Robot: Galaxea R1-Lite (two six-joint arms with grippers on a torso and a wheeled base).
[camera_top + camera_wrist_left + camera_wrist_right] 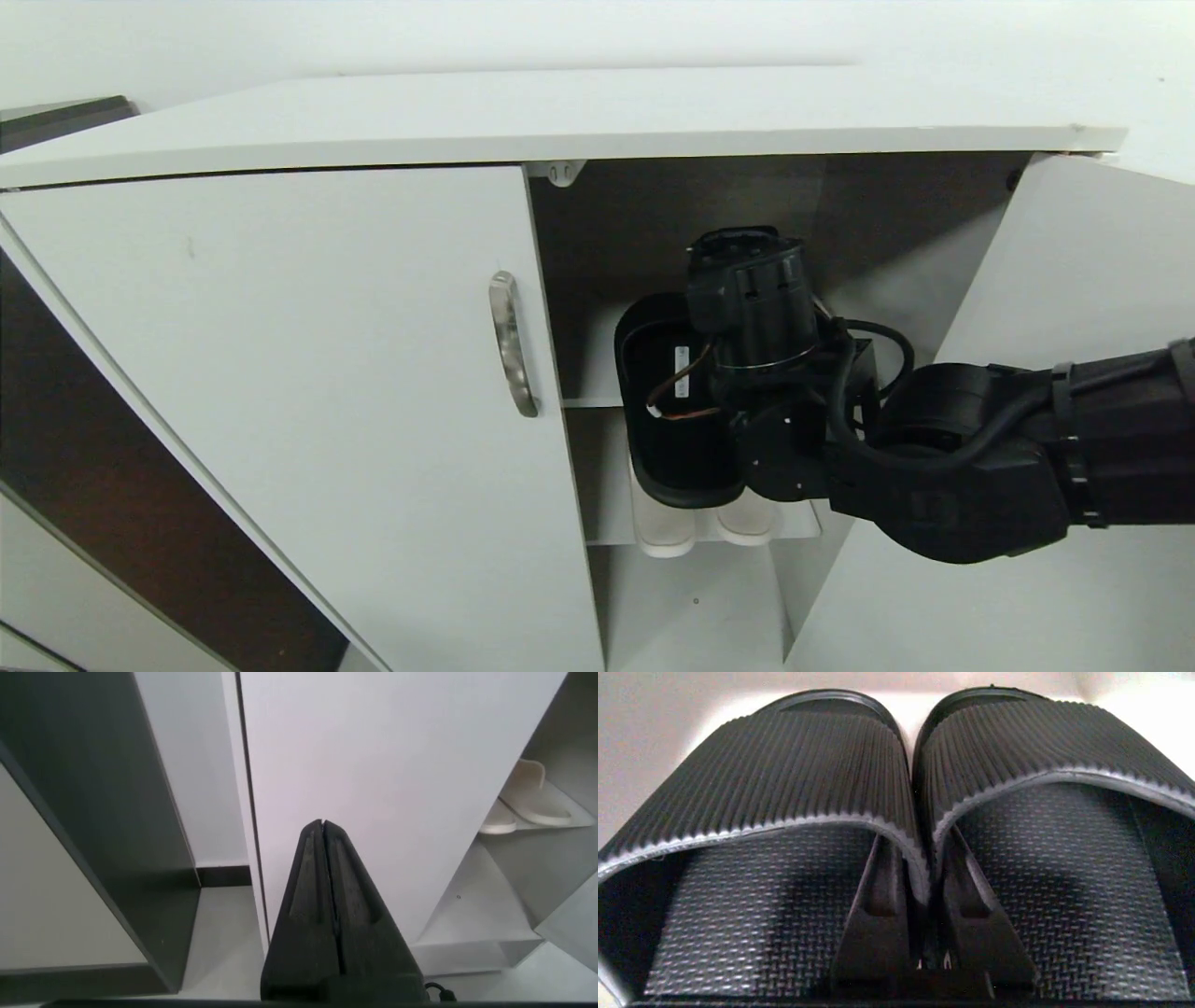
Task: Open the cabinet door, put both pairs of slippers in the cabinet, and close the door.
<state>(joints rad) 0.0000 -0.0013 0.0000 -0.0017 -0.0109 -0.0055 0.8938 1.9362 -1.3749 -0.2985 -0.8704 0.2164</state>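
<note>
The white cabinet point(560, 112) has its right door point(1046, 327) swung open and its left door point(308, 373) closed. My right gripper point(922, 882) is shut on the black slippers point(794, 793), pinching the two inner strap edges together. It holds the black slippers point(667, 411) inside the cabinet at the level of the upper shelf point(593, 403); I cannot tell whether they rest on it. The white slippers point(705, 532) lie side by side on the lower shelf point(794, 532) and show as white slippers point(528, 803). My left gripper point(323, 831) is shut and empty, facing the closed left door point(392, 784).
A metal handle point(512, 343) sits at the closed door's right edge. The open door stands behind my right arm. A dark grey panel point(103, 812) and floor point(224, 943) lie to the cabinet's left. Below the lower shelf is an open compartment point(691, 597).
</note>
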